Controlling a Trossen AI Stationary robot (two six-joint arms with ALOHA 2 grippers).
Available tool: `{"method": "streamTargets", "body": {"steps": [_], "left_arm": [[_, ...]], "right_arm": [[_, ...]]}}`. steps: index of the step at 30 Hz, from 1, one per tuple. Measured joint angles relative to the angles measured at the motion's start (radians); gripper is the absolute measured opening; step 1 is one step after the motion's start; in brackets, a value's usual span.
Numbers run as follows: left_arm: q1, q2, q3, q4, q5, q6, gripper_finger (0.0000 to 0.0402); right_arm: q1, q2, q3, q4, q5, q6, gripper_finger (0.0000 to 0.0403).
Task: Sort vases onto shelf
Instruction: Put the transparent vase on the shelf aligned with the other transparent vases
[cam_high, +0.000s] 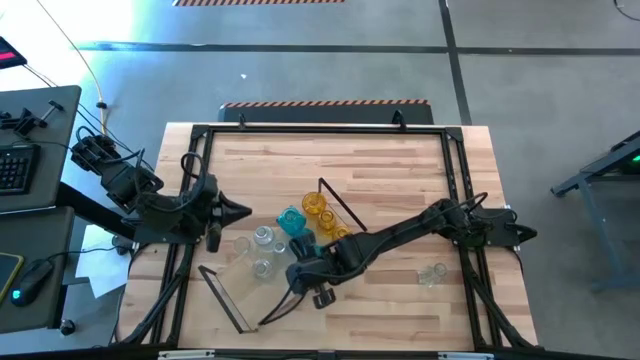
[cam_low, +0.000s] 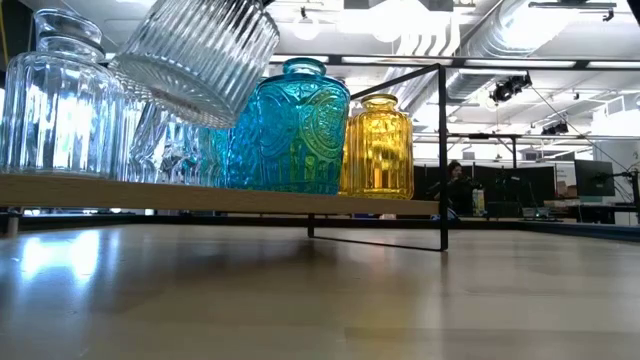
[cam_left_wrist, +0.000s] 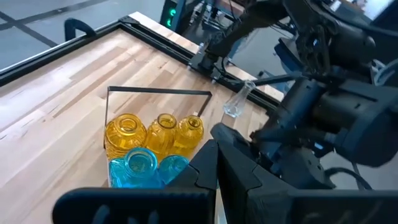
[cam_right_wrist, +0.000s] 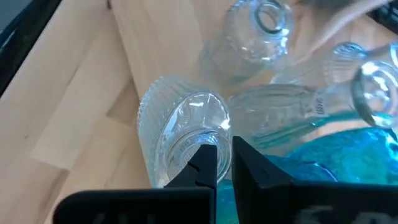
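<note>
The shelf (cam_high: 236, 287) is a light-wood board with black wire ends, lying slantwise in the middle of the table. Standing on it are three amber vases (cam_left_wrist: 163, 129), two teal vases (cam_left_wrist: 140, 165) and several clear vases (cam_right_wrist: 254, 31). My right gripper (cam_right_wrist: 224, 146) reaches in from the right over the clear ones and is shut on a ribbed clear vase (cam_right_wrist: 177, 134). That vase hangs tilted above the board in the low view (cam_low: 200, 50). My left gripper (cam_high: 238, 212) waits shut, left of the shelf. One slim clear vase (cam_high: 432, 272) sits alone on the table's right part. My right gripper holds the ribbed clear vase by the rim of its mouth (cam_right_wrist: 214, 127). One finger (cam_right_wrist: 202, 165) is inside the opening and the other (cam_right_wrist: 249, 165) is outside the wall. The vase is lifted clear of the board and tilted, its mouth toward the gripper and its base slanting down.
A black frame (cam_high: 200, 135) runs around the tabletop edges. The shelf's upright wire end (cam_low: 443, 150) stands beside the amber vases. Bare wood lies on the far half of the table (cam_high: 330, 160). A desk with keyboard and mouse is off the left edge (cam_high: 20, 170).
</note>
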Motion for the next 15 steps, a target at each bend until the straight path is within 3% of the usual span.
{"method": "streamTargets", "body": {"steps": [4,15], "left_arm": [[0.0,0.0,0.0,0.0,-0.024,-0.034,0.0],[0.0,0.031,0.0,0.038,-0.108,-0.06,0.0]], "right_arm": [[-0.011,0.0,0.0,0.003,-0.056,-0.042,0.0],[-0.016,0.036,0.0,0.028,-0.088,-0.158,0.0]]}}
